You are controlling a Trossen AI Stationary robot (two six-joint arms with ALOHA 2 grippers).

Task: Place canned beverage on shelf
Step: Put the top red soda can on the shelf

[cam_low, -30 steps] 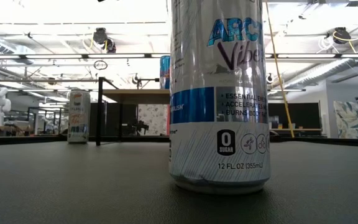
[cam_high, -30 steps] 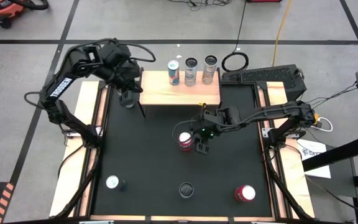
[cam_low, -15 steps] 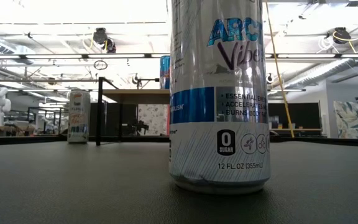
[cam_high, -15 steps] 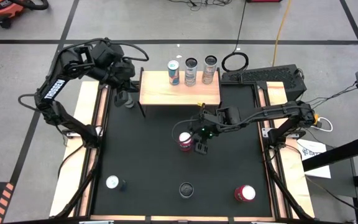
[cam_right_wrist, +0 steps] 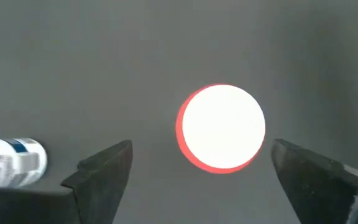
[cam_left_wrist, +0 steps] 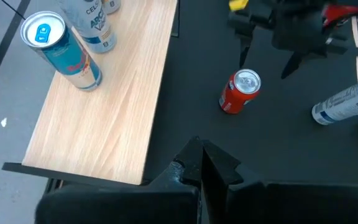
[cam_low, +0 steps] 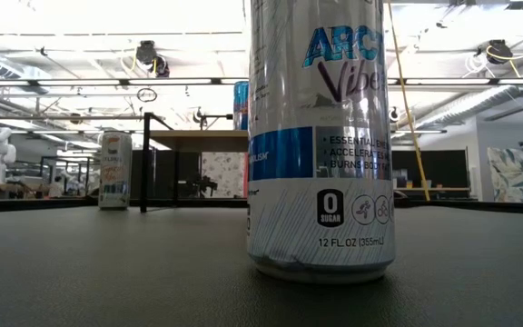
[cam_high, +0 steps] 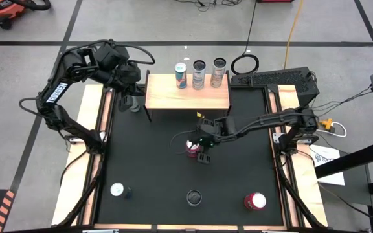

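A red can [cam_high: 190, 148] stands upright in the middle of the black table. My right gripper [cam_high: 197, 145] hangs over it, open wide. In the right wrist view its fingers [cam_right_wrist: 102, 174] stand on either side of the can's bright top [cam_right_wrist: 221, 127] without touching it. The light-wood shelf [cam_high: 188, 94] stands at the far side on black legs, with three cans [cam_high: 199, 74] along its far edge. My left gripper [cam_left_wrist: 201, 163] is shut on nothing, raised off the shelf's left end [cam_high: 130, 98].
Three more cans stand near the table's near edge: a silver one [cam_high: 117, 190] at the left, a dark-topped one [cam_high: 193, 197] in the middle that fills the low view [cam_low: 320, 136], and a red one [cam_high: 254, 201] at the right. Pale wooden strips [cam_high: 98, 129] edge the table.
My right gripper has gone down and toward the table's left edge, from beside the red can to over it, so that its fingers now stand on either side of the can. The can has not moved.
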